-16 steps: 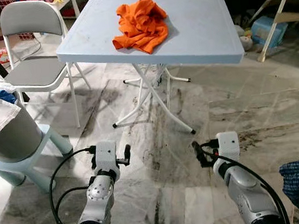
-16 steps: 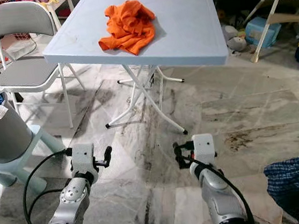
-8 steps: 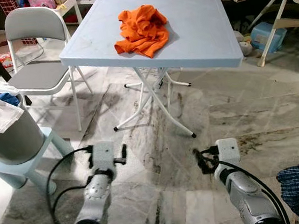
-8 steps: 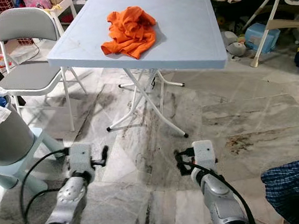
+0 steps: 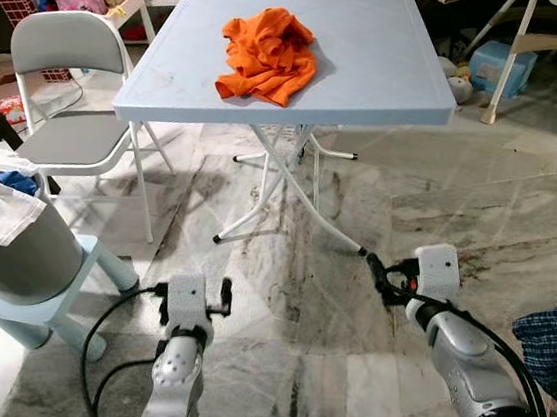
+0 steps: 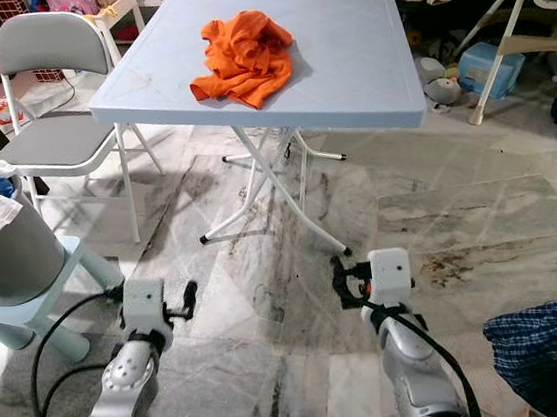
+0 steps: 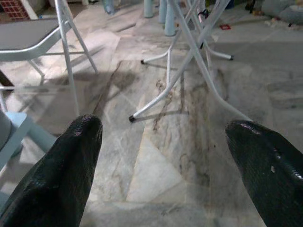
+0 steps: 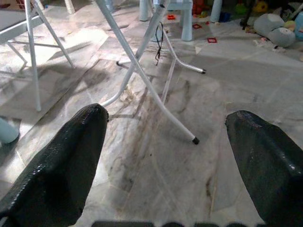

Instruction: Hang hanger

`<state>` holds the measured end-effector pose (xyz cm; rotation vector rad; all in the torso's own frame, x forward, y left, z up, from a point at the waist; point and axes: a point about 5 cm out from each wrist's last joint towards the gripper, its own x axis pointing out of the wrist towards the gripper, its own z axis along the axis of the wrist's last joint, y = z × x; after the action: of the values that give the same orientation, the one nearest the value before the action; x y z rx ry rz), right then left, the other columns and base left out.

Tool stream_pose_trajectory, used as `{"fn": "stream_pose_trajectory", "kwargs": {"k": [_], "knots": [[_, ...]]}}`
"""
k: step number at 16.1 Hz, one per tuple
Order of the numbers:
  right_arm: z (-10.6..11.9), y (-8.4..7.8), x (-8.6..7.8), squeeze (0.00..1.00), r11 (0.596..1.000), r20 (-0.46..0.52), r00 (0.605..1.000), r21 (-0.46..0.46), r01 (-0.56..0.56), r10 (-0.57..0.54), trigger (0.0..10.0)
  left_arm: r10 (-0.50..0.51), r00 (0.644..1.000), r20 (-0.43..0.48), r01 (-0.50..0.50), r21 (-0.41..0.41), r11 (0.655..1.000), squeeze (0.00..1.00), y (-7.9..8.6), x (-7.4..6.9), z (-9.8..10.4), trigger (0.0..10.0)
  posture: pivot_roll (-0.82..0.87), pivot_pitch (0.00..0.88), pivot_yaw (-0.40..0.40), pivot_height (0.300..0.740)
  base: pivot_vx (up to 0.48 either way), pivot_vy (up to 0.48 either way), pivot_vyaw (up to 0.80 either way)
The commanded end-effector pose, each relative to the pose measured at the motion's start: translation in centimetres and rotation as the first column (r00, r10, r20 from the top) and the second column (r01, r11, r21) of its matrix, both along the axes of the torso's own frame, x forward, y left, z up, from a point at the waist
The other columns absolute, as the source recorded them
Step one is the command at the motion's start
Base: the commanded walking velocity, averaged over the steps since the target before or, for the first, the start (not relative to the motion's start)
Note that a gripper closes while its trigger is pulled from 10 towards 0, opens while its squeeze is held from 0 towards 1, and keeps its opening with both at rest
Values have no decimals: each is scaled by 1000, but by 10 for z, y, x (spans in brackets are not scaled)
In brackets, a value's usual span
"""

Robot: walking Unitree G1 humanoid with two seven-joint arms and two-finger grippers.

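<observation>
Hovering low over the marble floor [image 5: 307, 366], the left gripper [image 5: 223, 297] and right gripper [image 5: 379, 279] both hold their fingers spread apart and carry nothing. No hanger can be made out, so its direction and long axis cannot be told; an orange cloth [image 5: 266, 54] lies ahead on the blue table [image 5: 383, 66], roughly equally far from both arms.

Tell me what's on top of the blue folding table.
A crumpled orange cloth lies on the blue table, slightly left of centre. The rest of the tabletop shows bare. Anything beneath the cloth's folds is covered.
</observation>
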<state>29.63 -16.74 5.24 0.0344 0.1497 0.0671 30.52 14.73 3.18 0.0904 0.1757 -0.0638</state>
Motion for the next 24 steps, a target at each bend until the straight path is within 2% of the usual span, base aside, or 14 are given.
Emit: {"fn": "stream_pose_trajectory", "kwargs": {"k": [1, 5, 8, 10, 12, 13, 16, 20, 24], "knots": [[-1, 3, 1, 0, 1000, -3, 1000, 7, 6, -6, 10000, -12, 1000, -5, 12, -9, 1000, 0, -6, 0, 0, 10000, 56, 170, 0, 740, 0, 0, 0], [-1, 8, -5, 0, 1000, 23, 999, 9, 29, -29, 10000, -42, 999, 11, 43, -49, 998, 0, -11, 0, 4, 10000, 43, 207, 8, 740, 0, 0, 0], [-14, 16, -9, 0, 999, -28, 999, 35, 20, -19, 10000, -31, 999, -6, 31, -38, 999, 0, -3, -4, -2, 10000, 79, 175, -7, 740, 0, 0, 0], [-15, 18, -11, 0, 999, -34, 999, 36, 3, -2, 10000, 44, 999, -12, -45, -64, 997, 0, 5, -7, -2, 10000, 105, 156, -18, 740, 0, 0, 0], [-23, 10, -13, 0, 998, -78, 996, 45, 38, -34, 10000, 27, 999, -38, -28, -42, 999, 0, 6, -10, -8, 10000, 116, 123, -29, 740, 0, 0, 0], [-28, 10, -13, 0, 998, -102, 994, 55, 34, -28, 10000, 18, 999, -41, -19, -36, 999, 0, 6, -8, -8, 10000, 131, 77, -42, 740, 0, 0, 0], [-22, 19, -4, 0, 999, -76, 997, 52, 6, -2, 10000, 35, 999, -28, -36, -38, 999, 0, 9, 0, -1, 10000, 135, 42, -30, 740, 0, 0, 0], [-18, 24, 1, 0, 998, -60, 998, 63, -7, 11, 10000, 14, 1000, -24, -15, -40, 999, 0, 1, 2, 0, 10000, 129, 49, -26, 740, 0, 0, 0], [-17, 18, 1, 0, 998, -46, 999, 65, 12, -9, 10000, 14, 1000, -17, -15, -41, 999, 0, 2, 0, 0, 10000, 129, 81, -28, 740, 0, 0, 0]]}}
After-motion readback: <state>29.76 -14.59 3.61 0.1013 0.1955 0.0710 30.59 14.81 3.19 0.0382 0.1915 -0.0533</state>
